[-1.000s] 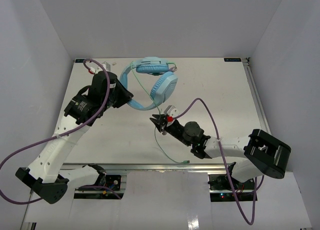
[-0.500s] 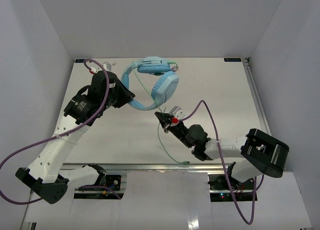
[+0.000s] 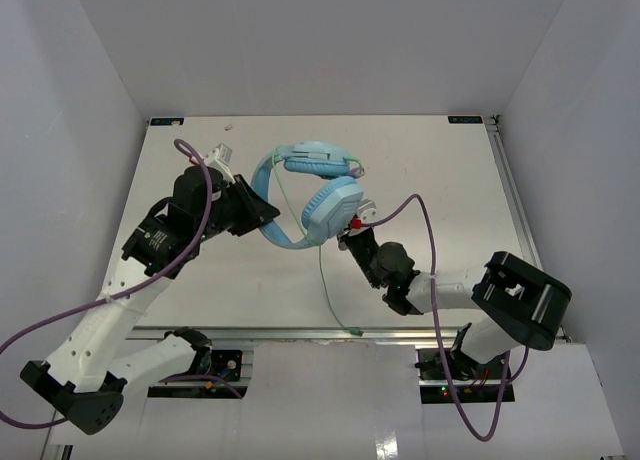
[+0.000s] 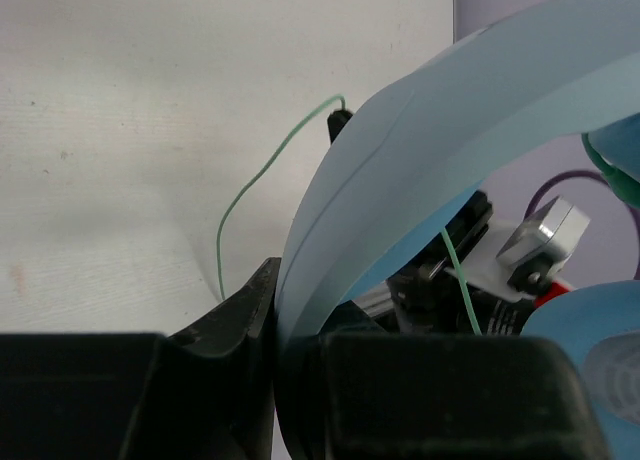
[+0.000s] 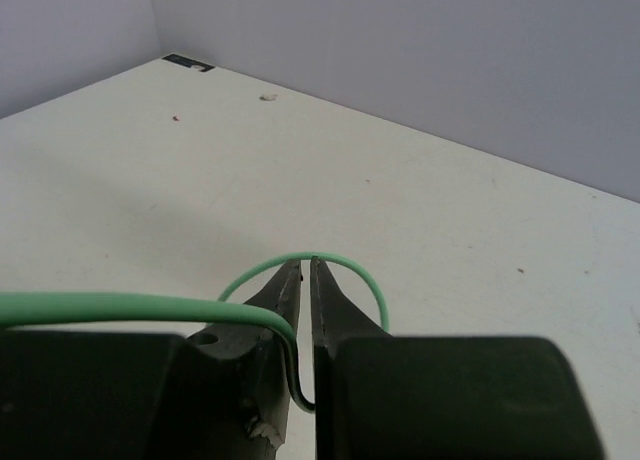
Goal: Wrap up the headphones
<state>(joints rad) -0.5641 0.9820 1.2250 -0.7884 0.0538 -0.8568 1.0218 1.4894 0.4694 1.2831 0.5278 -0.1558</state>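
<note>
The light blue headphones (image 3: 315, 185) are held off the table at mid-table. My left gripper (image 3: 264, 218) is shut on the curved headband (image 4: 420, 150), which fills the gap between its jaws (image 4: 290, 315). One earcup (image 3: 330, 205) hangs just above my right gripper (image 3: 344, 238). My right gripper (image 5: 307, 265) is shut on the thin pale-green cord (image 5: 290, 365), which runs between its fingers and loops over their tips. The cord (image 3: 325, 280) trails down to its plug (image 3: 357, 330) near the table's front edge.
Thick purple robot cables (image 3: 420, 215) arch over both arms. The white table (image 3: 440, 170) is walled by white panels at the back and sides. A small pale scrap (image 3: 228, 126) lies at the back left.
My left gripper has carried the headphones nearer and to the right. My right gripper has moved back and to the right with the cord, close under the lower earcup. The plug has slid slightly left.
</note>
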